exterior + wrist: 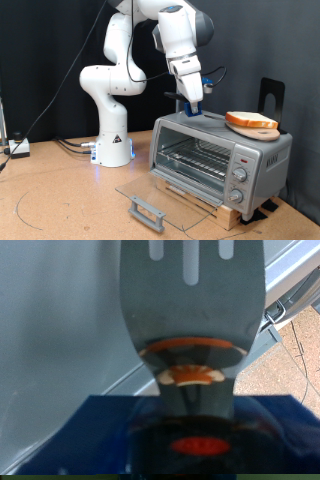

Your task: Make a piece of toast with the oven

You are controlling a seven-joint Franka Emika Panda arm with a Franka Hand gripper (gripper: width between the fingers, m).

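While poised above the oven's top, the one gripper (192, 106) clamps a grey slotted spatula (192, 330). One boxy silver-grey toaster oven (215, 155), glass door (160, 203) down. One cream, orange-crusted bread slice (251, 121) lies on its roof, right.

oven (215, 155): silver-grey, glass door | piece of toast (251, 121): orange-brown crust | spatula (192, 300): grey, black handle | table (60, 200): brown
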